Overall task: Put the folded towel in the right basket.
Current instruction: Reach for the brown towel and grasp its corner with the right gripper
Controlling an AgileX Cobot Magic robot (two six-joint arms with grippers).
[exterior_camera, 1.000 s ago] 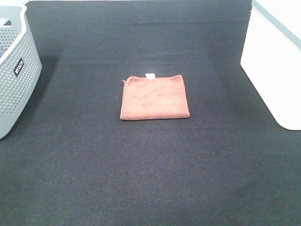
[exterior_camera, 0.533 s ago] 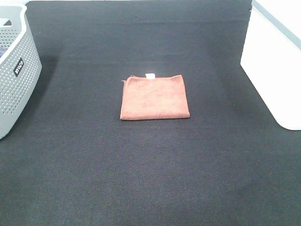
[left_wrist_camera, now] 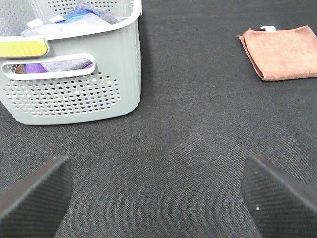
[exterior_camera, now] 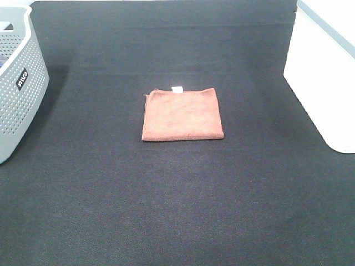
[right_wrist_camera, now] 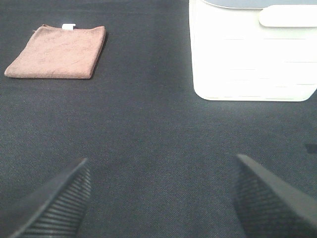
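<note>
Exterior high: gray basket (exterior_camera: 19,94) black label (exterior_camera: 21,78), I can't read lettering. Folded towel (exterior_camera: 182,114), white tag (exterior_camera: 177,89) at edge, well ahead of left gripper (left_wrist_camera: 156,196) and right gripper (right_wrist_camera: 161,198), both spread wide.

Right gripper (right_wrist_camera: 161,198) spread wide over a black woven table cover (right_wrist_camera: 148,129).
From the gripper, the rust-brown folded cloth towel (right_wrist_camera: 57,52) lies flat at eleven o'clock, a small white tag (right_wrist_camera: 68,26) on its far edge; the white smooth-sided plastic basket (right_wrist_camera: 252,59) stands at one o'clock, well apart from it.
</note>
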